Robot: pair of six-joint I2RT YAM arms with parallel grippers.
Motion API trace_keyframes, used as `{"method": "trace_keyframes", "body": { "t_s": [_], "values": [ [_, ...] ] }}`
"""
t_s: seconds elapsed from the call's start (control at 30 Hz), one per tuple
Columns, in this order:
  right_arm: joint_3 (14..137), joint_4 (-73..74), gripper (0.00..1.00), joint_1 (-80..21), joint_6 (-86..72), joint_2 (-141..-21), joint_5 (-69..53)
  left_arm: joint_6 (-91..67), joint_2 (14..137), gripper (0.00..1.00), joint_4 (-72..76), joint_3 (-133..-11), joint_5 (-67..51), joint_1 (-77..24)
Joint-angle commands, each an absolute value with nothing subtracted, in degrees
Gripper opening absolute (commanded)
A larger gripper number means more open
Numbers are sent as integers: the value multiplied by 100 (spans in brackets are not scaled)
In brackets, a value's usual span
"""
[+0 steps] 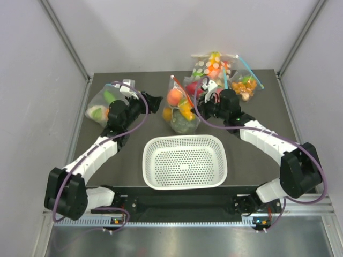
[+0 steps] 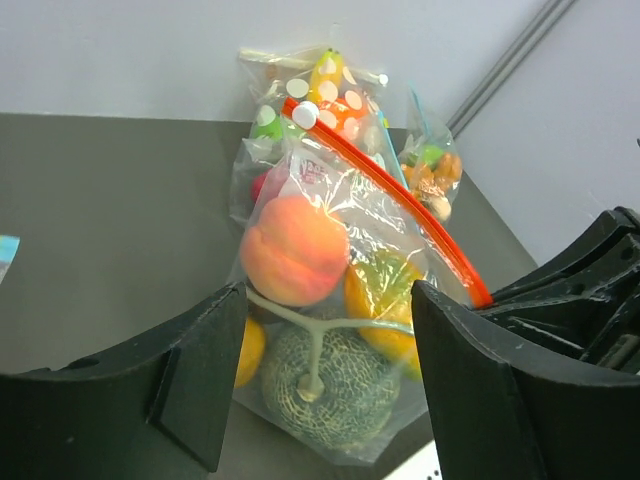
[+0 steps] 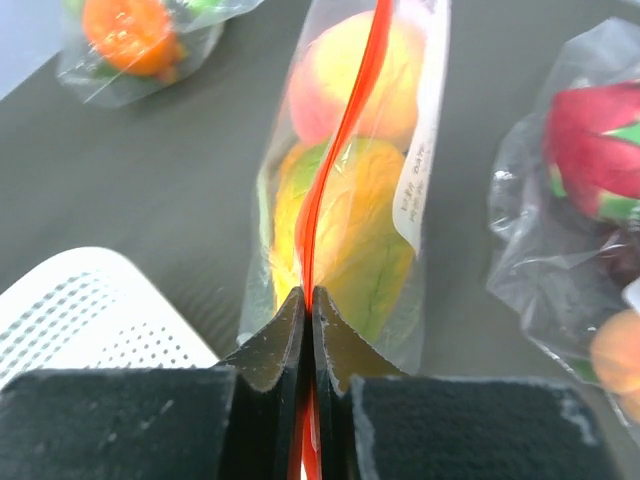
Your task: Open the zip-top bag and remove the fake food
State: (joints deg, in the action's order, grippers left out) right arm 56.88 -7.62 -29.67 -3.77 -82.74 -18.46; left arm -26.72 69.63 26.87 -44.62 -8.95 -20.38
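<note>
Right gripper (image 1: 207, 105) clenched on the zip-top bag (image 1: 179, 110); left gripper (image 1: 153, 101) released.
Top view: the bag stands near the middle of the table's (image 1: 249, 168) far edge, just beyond the white basket (image 1: 185, 160), between the two grippers. Left wrist view: the fingers (image 2: 190, 380) are spread wide and clear of the bag. The fake food inside includes a peach (image 2: 295, 250) above a melon (image 2: 330, 385). Right wrist view: the jaws are pinched tight on the red zip strip (image 3: 345, 130), with a yellow mango (image 3: 345, 235) beneath it.

My table (image 1: 246, 166) bears a white basket (image 1: 185, 138); behind it the zip-top bag (image 1: 179, 110), other bags (image 1: 244, 85) farther back.
</note>
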Motion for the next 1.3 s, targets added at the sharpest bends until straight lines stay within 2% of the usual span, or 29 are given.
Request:
{"method": "trace_keyframes", "body": {
  "t_s": [0.0,0.2,0.5,0.9,1.27],
  "values": [
    [5660,-1283,0,-2804,-597,-8016,-3119,-2294,7347,72,3760,-4421,-1748,-1925],
    [5327,-1739,0,-2523,-677,-7919,-3981,-2408,8366,73,4762,-4763,-2688,-1846],
    [5229,-1784,0,-2426,-659,-7892,-4359,-3102,9210,73,5896,-5133,-3067,-1696],
    [5238,-1714,0,-2417,-642,-7849,-4553,-3199,9519,69,5784,-5239,-3120,-1626],
    [5256,-1740,0,-2373,-721,-7866,-4649,-3392,9623,69,6064,-5001,-3392,-1433]
  ]
}}
